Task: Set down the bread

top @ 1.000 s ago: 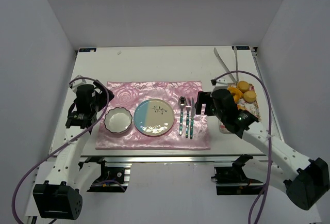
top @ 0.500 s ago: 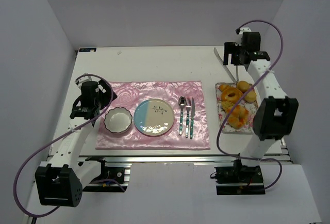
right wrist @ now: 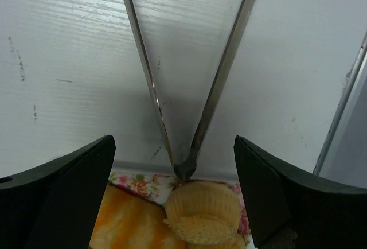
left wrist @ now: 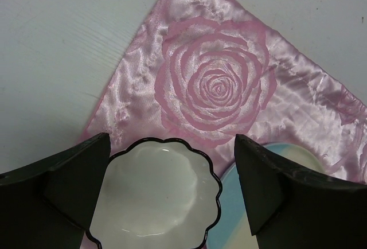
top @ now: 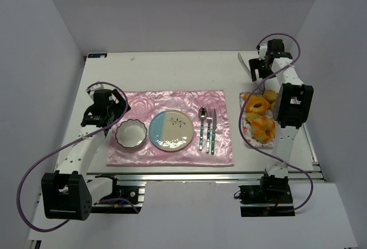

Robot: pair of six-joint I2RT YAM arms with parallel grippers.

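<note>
The bread (top: pixel 256 105) sits on the tray (right wrist: pixel 137 181). The right gripper (right wrist: pixel 174 151) hangs open just past the tray; the left gripper (left wrist: pixel 172 151) is open too.

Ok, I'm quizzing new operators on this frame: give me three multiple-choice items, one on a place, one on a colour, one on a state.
1. Where is the ring-shaped bread? A on the plate; B on the tray; C in the bowl.
2. The placemat is: A pink; B green; C black.
3. The right gripper has its jaws: A shut on bread; B shut on a spoon; C open.
Answers: B, it lies on the floral tray; A, pink rose-patterned cloth; C, they spread wide above the tongs.
</note>
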